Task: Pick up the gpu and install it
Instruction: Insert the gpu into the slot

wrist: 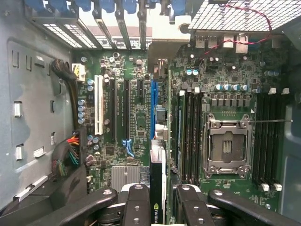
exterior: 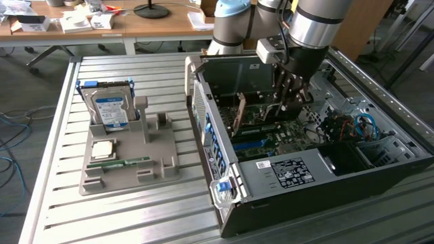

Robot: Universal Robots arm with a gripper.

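Observation:
My gripper reaches down into the open computer case and is shut on the gpu, a thin dark card held on edge. In the wrist view the gpu sits between the two black fingers, its narrow edge bearing a green logo. The card runs along the blue expansion slot of the motherboard, towards the slot openings in the case wall. Whether the card touches the slot, I cannot tell.
On the exterior view's left a grey fixture holds a hard drive, a processor chip and a green memory stick. Inside the case lie the processor socket, memory slots and cable bundles.

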